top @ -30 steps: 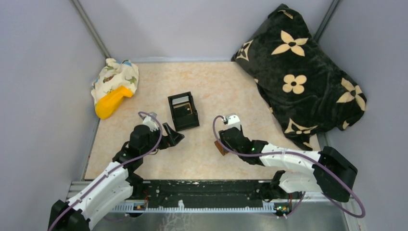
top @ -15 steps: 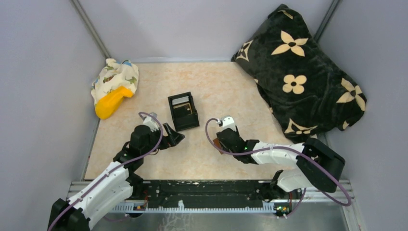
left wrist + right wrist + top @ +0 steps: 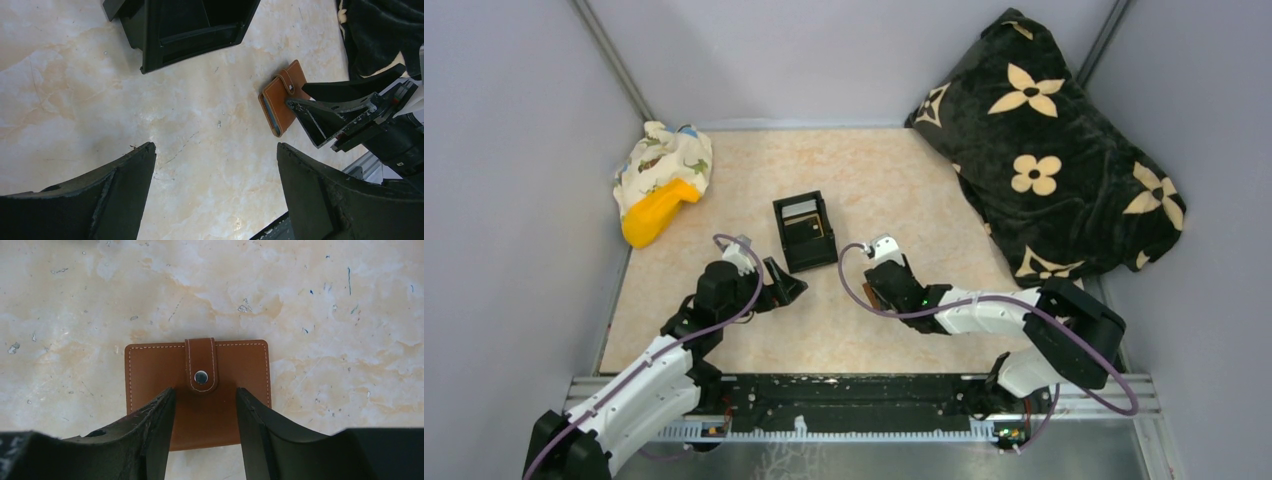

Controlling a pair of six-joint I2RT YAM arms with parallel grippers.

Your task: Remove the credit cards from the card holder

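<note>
The card holder (image 3: pixel 150 375) is a flat brown leather wallet lying closed on the table, its tab snapped over one edge. No cards show. My right gripper (image 3: pixel 205 390) is open and touches the holder, one finger on each side of the tab. In the left wrist view the card holder (image 3: pixel 280 97) lies just under the right gripper's fingers (image 3: pixel 320 117). In the top view the right gripper (image 3: pixel 879 285) covers it. My left gripper (image 3: pixel 215 147) is open wide and empty, to the left of the holder, also seen in the top view (image 3: pixel 784 282).
A black open box (image 3: pixel 805 231) stands just beyond both grippers. A large black flowered pillow (image 3: pixel 1054 150) fills the back right. A patterned cloth with a yellow object (image 3: pixel 659 190) lies at the back left. Grey walls close in the table.
My right gripper has swung left and a little away from the base, and now sits over the card holder. The left arm has not moved.
</note>
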